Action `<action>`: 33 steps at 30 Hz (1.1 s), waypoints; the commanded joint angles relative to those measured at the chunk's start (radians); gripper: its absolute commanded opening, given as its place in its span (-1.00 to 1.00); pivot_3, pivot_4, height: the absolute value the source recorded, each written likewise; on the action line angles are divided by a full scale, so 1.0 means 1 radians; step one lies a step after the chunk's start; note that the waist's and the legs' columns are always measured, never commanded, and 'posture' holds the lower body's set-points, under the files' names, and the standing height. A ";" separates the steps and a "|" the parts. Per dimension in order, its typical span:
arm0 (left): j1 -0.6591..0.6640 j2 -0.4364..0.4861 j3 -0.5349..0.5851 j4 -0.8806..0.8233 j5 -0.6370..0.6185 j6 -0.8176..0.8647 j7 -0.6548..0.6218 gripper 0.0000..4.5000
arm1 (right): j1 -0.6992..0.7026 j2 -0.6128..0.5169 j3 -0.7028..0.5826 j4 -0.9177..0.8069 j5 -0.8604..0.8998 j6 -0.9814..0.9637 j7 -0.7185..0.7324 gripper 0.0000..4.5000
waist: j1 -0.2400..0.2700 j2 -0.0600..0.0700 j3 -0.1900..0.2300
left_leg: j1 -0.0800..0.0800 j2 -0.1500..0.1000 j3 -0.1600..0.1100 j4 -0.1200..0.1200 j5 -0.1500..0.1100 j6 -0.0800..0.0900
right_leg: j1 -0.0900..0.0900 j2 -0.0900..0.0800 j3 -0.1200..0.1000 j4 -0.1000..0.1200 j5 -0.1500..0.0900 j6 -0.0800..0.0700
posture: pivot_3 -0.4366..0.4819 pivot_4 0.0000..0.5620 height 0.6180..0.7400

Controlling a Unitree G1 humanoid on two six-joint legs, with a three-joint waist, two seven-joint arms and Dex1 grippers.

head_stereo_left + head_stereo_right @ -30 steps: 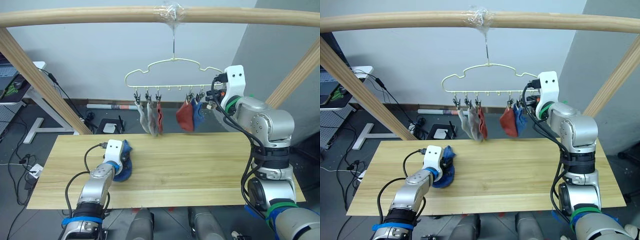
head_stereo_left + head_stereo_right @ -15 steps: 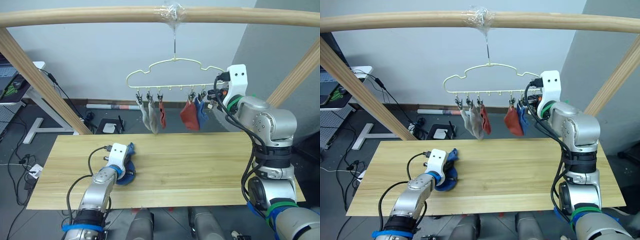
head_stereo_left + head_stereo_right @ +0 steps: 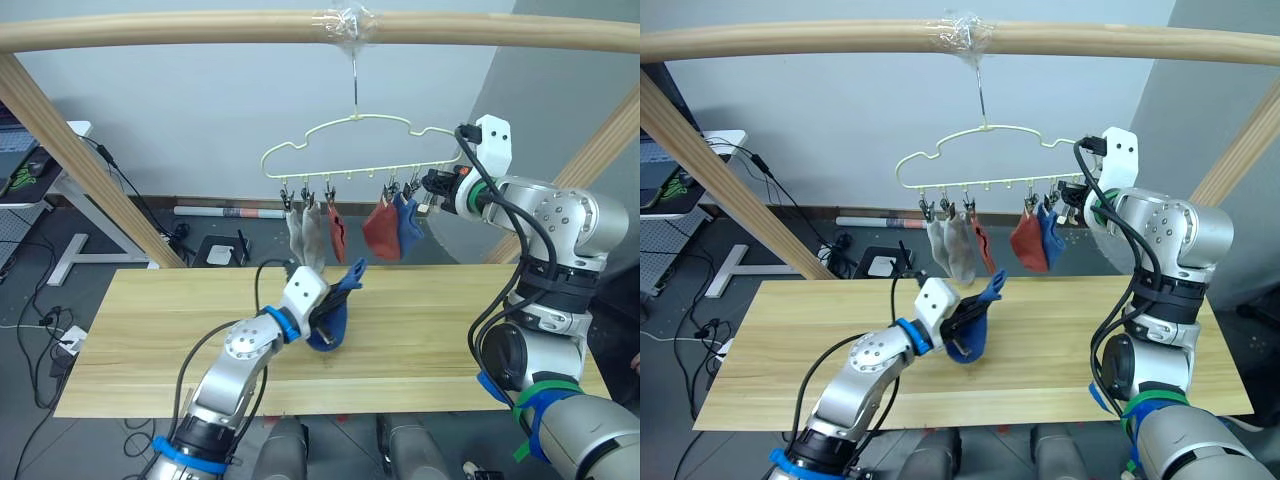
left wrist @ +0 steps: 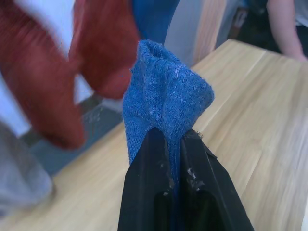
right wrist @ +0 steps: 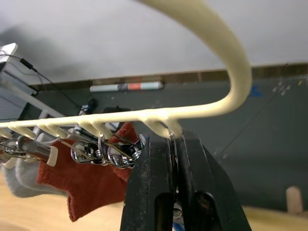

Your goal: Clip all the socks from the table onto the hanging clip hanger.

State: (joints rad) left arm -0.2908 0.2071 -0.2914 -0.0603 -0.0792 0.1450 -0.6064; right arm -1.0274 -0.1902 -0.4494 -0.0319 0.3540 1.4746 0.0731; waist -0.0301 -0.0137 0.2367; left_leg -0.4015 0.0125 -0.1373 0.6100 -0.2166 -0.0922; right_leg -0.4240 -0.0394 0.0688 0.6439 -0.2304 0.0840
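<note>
The last blue sock (image 3: 333,305) is held above the table (image 3: 420,330), pinched at one fold by the closed left gripper (image 3: 322,318); slippage is judged possible on that narrow hold. The right gripper (image 5: 174,159) is clamped on the clip hanger (image 3: 350,125) at its right-end clip, where a free clip could be missed if the hanger swings. Five socks (image 3: 385,225) are clipped. No legible writing is noted.

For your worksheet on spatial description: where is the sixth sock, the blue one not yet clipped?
The blue sock is pinched in the left gripper, lifted above the table centre, just below the grey socks on the clip hanger.
</note>
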 commanded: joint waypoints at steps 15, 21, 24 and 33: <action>-0.245 -0.141 -0.089 0.342 0.261 -0.363 0.211 -0.98 | -0.028 0.039 -0.077 -0.082 -0.033 0.122 -0.081 -1.00 | -0.028 0.000 0.000 | 0.000 -0.001 0.000 -0.001 0.000 0.001 | 0.000 -0.001 0.001 0.000 0.000 0.003 | -0.29 -0.25 1.00; -0.286 -0.163 -0.072 0.388 0.270 -0.399 0.257 -0.98 | -0.028 0.045 -0.079 -0.094 -0.044 0.138 -0.078 -1.00 | -0.027 0.000 0.000 | 0.000 -0.001 0.000 0.000 0.000 0.000 | 0.000 -0.001 0.001 0.000 0.000 0.003 | -0.30 -0.26 1.00; -0.302 -0.173 -0.067 0.409 0.272 -0.405 0.271 -0.98 | -0.027 0.045 -0.080 -0.094 -0.048 0.139 -0.075 -1.00 | -0.027 0.000 0.000 | 0.000 -0.001 0.000 0.000 0.000 0.000 | 0.000 -0.001 0.001 0.000 0.000 0.003 | -0.30 -0.26 1.00; -0.320 -0.213 -0.063 0.437 0.274 -0.404 0.286 -0.98 | -0.037 0.076 -0.112 -0.100 -0.041 0.140 -0.082 -1.00 | -0.027 0.000 0.000 | 0.000 -0.001 0.000 0.000 0.000 0.000 | 0.000 -0.001 0.001 0.001 0.000 0.003 | -0.30 -0.27 1.00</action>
State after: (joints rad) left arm -0.5932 0.0100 -0.3503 0.3949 0.1936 -0.2337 -0.3291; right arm -1.0535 -0.1075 -0.5317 -0.1126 0.3339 1.6039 0.0146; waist -0.0573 -0.0135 0.2365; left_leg -0.4010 0.0119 -0.1369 0.6097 -0.2168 -0.0917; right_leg -0.4238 -0.0400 0.0694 0.6445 -0.2306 0.0867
